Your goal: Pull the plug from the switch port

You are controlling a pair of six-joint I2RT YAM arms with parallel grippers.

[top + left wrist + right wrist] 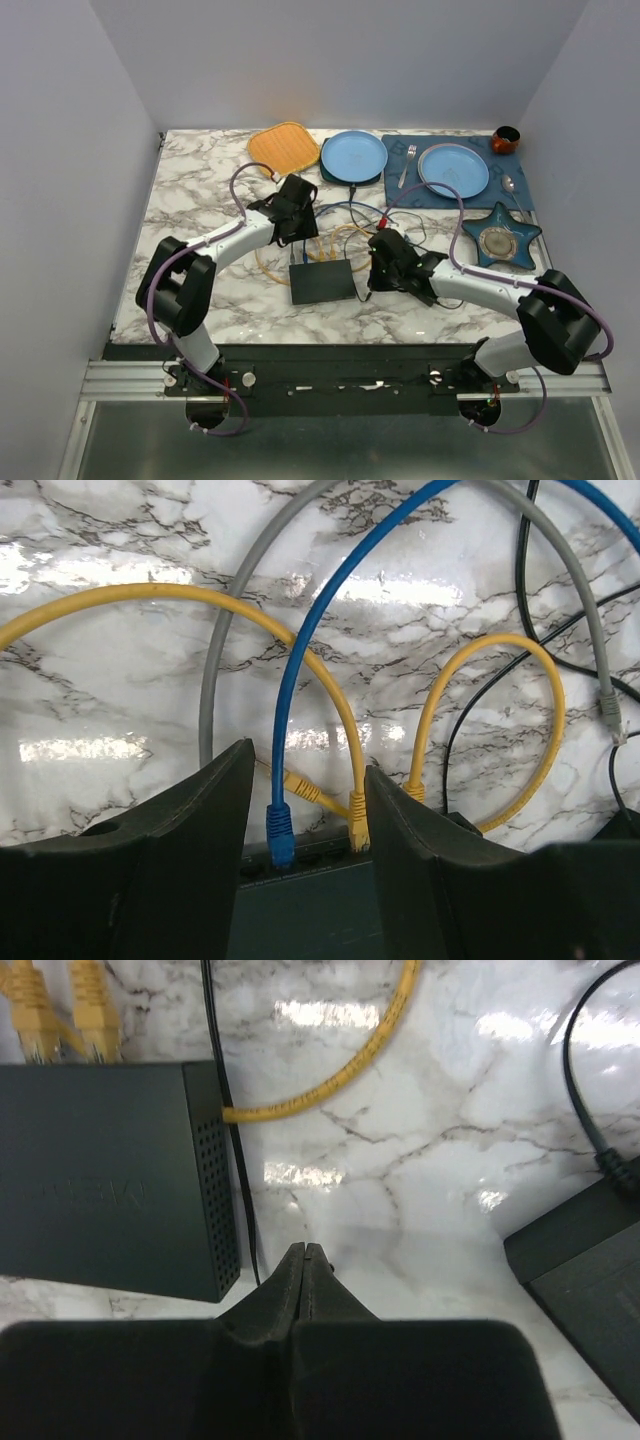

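Observation:
The switch (322, 281) is a flat black box lying mid-table, ports on its far edge. In the left wrist view a blue plug (279, 832) and a yellow plug (358, 830) sit in ports of the switch (310, 910). My left gripper (308, 760) is open over that edge, with both plugs between its fingers (170, 860) and neither one gripped. The blue plug is nearer the left finger, the yellow one right beside the right finger. My right gripper (305, 1248) is shut on nothing, low over the marble by the switch's (100, 1175) right side. From above, the left gripper (305, 235) and right gripper (370, 288) flank the switch.
Yellow, blue, grey and black cables (215, 660) loop over the marble behind the switch. A black power brick (590, 1290) lies right of my right gripper. At the back are an orange mat (284, 146), two blue plates (353, 155), a blue placemat (520, 185), a star dish (500, 238) and a red cup (506, 139).

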